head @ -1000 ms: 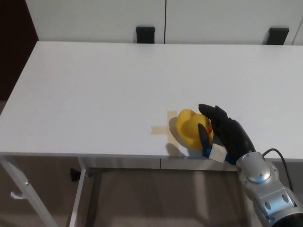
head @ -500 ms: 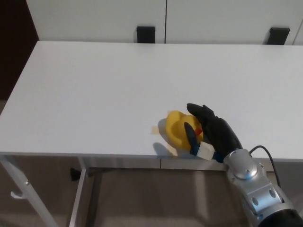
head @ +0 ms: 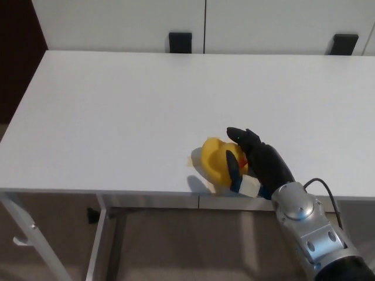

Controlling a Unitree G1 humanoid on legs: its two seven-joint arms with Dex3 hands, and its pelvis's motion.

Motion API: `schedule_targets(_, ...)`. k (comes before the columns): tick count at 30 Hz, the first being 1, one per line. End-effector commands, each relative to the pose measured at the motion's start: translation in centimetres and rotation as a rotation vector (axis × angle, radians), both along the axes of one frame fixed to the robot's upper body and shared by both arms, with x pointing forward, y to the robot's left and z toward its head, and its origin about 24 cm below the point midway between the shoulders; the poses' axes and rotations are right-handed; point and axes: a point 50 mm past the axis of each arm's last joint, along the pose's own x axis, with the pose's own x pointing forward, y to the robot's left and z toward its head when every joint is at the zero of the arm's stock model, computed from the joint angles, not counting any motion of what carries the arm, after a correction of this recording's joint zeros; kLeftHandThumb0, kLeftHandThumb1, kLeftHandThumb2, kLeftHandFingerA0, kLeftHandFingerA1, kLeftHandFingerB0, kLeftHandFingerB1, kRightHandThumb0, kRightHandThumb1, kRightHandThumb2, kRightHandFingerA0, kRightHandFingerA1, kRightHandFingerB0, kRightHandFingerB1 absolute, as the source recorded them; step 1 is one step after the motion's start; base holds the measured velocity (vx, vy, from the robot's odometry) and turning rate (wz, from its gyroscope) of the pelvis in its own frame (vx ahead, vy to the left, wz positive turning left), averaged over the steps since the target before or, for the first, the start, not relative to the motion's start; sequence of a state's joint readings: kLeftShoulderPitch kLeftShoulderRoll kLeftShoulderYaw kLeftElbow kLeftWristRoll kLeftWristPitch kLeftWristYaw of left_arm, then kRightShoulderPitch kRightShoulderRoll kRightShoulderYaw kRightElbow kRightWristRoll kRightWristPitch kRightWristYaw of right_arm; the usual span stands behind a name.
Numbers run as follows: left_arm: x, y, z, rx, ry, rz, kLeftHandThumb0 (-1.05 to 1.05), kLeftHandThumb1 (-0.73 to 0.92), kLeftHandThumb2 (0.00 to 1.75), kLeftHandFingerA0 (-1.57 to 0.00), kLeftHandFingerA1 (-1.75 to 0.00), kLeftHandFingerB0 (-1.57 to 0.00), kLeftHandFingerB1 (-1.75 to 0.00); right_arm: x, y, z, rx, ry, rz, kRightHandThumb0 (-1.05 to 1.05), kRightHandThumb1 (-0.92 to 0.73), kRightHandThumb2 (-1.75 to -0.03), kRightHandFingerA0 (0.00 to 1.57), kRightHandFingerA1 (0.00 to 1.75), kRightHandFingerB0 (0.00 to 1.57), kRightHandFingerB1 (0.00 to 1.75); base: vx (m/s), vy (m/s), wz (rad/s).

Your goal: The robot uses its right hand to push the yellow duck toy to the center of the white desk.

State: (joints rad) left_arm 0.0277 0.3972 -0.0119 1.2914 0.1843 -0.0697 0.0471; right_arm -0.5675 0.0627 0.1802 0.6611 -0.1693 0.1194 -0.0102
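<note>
Pressing against the yellow duck toy's point(head: 218, 161) right flank, the right hand point(head: 258, 164) was open, thumb in front, holding nothing; duck sat near the white desk's point(head: 117, 111) front edge, immediately left of the hand, centre lying farther up-left.

The yellow duck toy point(head: 217, 162) is sitting near the front edge of the white desk point(head: 129, 111), a little right of the desk's middle. A bit of red is showing on its right side. It is partly covering a tan mark on the desk surface.
</note>
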Motion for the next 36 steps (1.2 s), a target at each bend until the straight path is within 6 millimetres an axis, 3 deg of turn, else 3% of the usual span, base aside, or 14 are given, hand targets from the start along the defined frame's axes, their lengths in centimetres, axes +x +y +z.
schedule_targets(1, -0.1, 0.4, 0.3, 0.011, -0.019, -0.025, -0.12, 0.59, 0.92, -0.88, -0.86, -0.92, -0.89, 0.0, -2.3, 0.5, 0.003, -0.073, -0.066, -1.05, -0.83, -1.27, 0.00, 0.11, 0.00, 0.06, 0.00, 0.000, 0.00)
schedule_targets(2, -0.1, 0.4, 0.3, 0.011, -0.019, -0.025, -0.12, 0.59, 0.92, -0.88, -0.86, -0.92, -0.89, 0.0, -2.5, 0.6, 0.003, -0.085, -0.069, -1.05, -0.83, -1.27, 0.00, 0.11, 0.00, 0.06, 0.00, 0.000, 0.00)
schedule_targets(3, -0.2, 0.4, 0.3, 0.012, -0.017, -0.022, -0.12, 0.60, 0.89, -0.89, -0.86, -0.89, -0.87, 0.0, -2.8, 1.1, 0.040, -0.110, -0.085, -1.05, -0.92, -0.83, 0.00, 0.00, 0.00, 0.00, 0.00, 0.000, 0.00)
schedule_targets(9, -0.2, 0.4, 0.3, 0.014, -0.015, -0.021, -0.15, 0.60, 0.86, -0.88, -0.86, -0.90, -0.89, 0.0, -4.0, 3.4, 0.099, -0.236, -0.125, -1.05, -0.92, -0.85, 0.00, 0.00, 0.00, 0.00, 0.00, 0.000, 0.00)
schedule_targets(10, -0.2, 0.5, 0.3, 0.014, -0.015, -0.023, -0.14, 0.61, 0.87, -0.88, -0.83, -0.89, -0.86, 0.0, -4.3, 4.3, 0.122, -0.281, -0.126, -1.02, -0.80, -1.10, 0.00, 0.00, 0.00, 0.00, 0.00, 0.000, 0.00)
schedule_targets(17, -0.5, 0.2, 0.1, 0.010, -0.010, -0.022, -0.14, 0.59, 0.85, -0.89, -0.84, -0.90, -0.87, -0.7, -5.5, 7.7, 0.224, -0.390, -0.118, -1.03, -0.81, -1.12, 0.00, 0.00, 0.00, 0.04, 0.00, 0.000, 0.00)
schedule_targets(18, -0.5, 0.2, 0.1, 0.011, -0.007, -0.021, -0.14, 0.61, 0.83, -0.88, -0.84, -0.88, -0.86, -1.1, -6.1, 8.6, 0.258, -0.419, -0.114, -1.05, -0.92, -0.73, 0.00, 0.00, 0.00, 0.00, 0.00, 0.000, 0.00)
schedule_targets(19, -0.6, 0.1, 0.1, 0.012, -0.004, -0.018, -0.14, 0.61, 0.83, -0.88, -0.84, -0.88, -0.86, -1.6, -6.7, 9.5, 0.296, -0.455, -0.105, -1.05, -0.92, -0.73, 0.00, 0.00, 0.00, 0.00, 0.00, 0.000, 0.00)
schedule_targets(20, -0.7, 0.2, 0.1, 0.008, -0.010, -0.007, -0.13, 0.59, 0.92, -0.90, -0.91, -0.93, -0.92, -2.3, -8.6, 10.3, 0.278, -0.481, -0.109, -1.02, -0.79, -1.10, 0.00, 0.00, 0.00, 0.00, 0.00, 0.000, 0.00)
schedule_targets(25, -0.8, 0.4, 0.2, 0.004, -0.020, 0.004, -0.15, 0.60, 0.91, -0.89, -0.90, -0.92, -0.91, -3.8, -12.4, 11.7, 0.198, -0.535, -0.119, -1.03, -0.79, -1.10, 0.00, 0.00, 0.00, 0.00, 0.00, 0.000, 0.00)
schedule_targets(27, -0.6, 0.3, 0.2, 0.007, -0.015, -0.007, -0.13, 0.61, 0.87, -0.87, -0.83, -0.88, -0.85, -5.2, -17.3, 12.1, 0.124, -0.510, -0.207, -1.02, -0.77, -1.10, 0.00, 0.00, 0.00, 0.07, 0.00, 0.000, 0.00)
schedule_targets(28, -0.4, 0.3, 0.2, 0.009, -0.019, -0.007, -0.14, 0.60, 0.92, -0.87, -0.84, -0.88, -0.87, -6.2, -20.0, 12.2, 0.093, -0.499, -0.253, -1.05, -0.92, -1.30, 0.00, 0.19, 0.00, 0.15, 0.00, 0.000, 0.00)
schedule_targets(32, 0.0, 0.6, 0.4, 0.007, -0.042, 0.038, -0.14, 0.60, 0.89, -0.89, -0.86, -0.92, -0.91, -8.9, -25.5, 11.7, 0.010, -0.464, -0.386, -1.05, -0.92, -1.31, 0.00, 0.19, 0.00, 0.21, 0.00, 0.000, 0.00)
schedule_targets(36, -0.3, 0.6, 0.4, 0.020, -0.031, 0.002, -0.15, 0.58, 0.85, -0.90, -0.87, -0.92, -0.88, -14.5, -31.3, 8.5, -0.087, -0.327, -0.617, -0.77, -0.60, -0.98, 0.02, 0.44, 0.00, 0.35, 0.00, 0.000, 0.00)
